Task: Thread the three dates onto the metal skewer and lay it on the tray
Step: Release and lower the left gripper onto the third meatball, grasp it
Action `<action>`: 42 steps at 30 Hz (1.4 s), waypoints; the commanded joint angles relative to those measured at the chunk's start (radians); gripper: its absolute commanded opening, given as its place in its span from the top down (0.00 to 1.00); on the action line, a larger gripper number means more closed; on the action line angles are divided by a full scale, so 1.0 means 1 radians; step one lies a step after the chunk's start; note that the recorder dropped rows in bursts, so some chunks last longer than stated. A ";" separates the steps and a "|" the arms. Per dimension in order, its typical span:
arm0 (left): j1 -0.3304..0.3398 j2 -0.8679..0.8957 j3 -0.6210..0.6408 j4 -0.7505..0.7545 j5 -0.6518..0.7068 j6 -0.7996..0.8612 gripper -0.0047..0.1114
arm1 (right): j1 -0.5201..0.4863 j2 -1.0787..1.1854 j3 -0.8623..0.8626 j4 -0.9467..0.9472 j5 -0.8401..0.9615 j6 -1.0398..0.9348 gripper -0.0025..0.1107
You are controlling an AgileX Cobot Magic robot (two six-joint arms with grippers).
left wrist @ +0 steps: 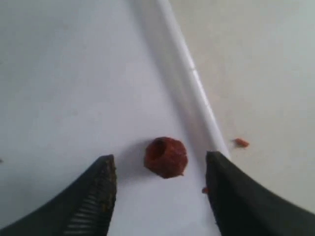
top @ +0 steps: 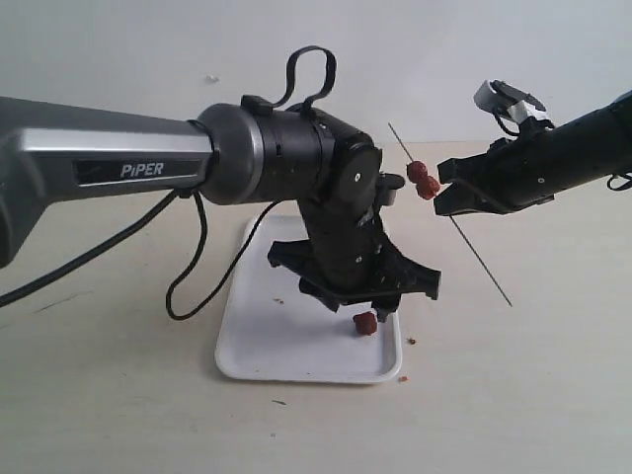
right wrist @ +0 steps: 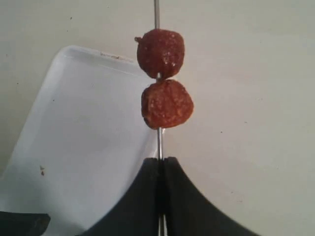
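The right gripper [right wrist: 160, 162] is closed tight on the metal skewer [right wrist: 157, 12], with no gap between its fingers. In the exterior view the skewer is in the air above the surface [top: 513, 375], slanting from 11 o'clock down to 5 o'clock. Two dates [right wrist: 166, 104] are threaded on it, touching each other, just beside the gripper on the upper part. The third date [left wrist: 166, 157] lies on the tray [left wrist: 74, 73], near its rim toward 4 o'clock in the exterior view. The left gripper [left wrist: 160, 158] hangs over this date, partly open, one finger on each side, not touching it. Some small crumbs [left wrist: 240, 142] lie by the tray.
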 commanded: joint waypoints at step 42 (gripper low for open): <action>-0.016 0.039 0.110 0.041 -0.129 -0.277 0.63 | -0.004 0.004 -0.003 0.004 0.056 -0.002 0.98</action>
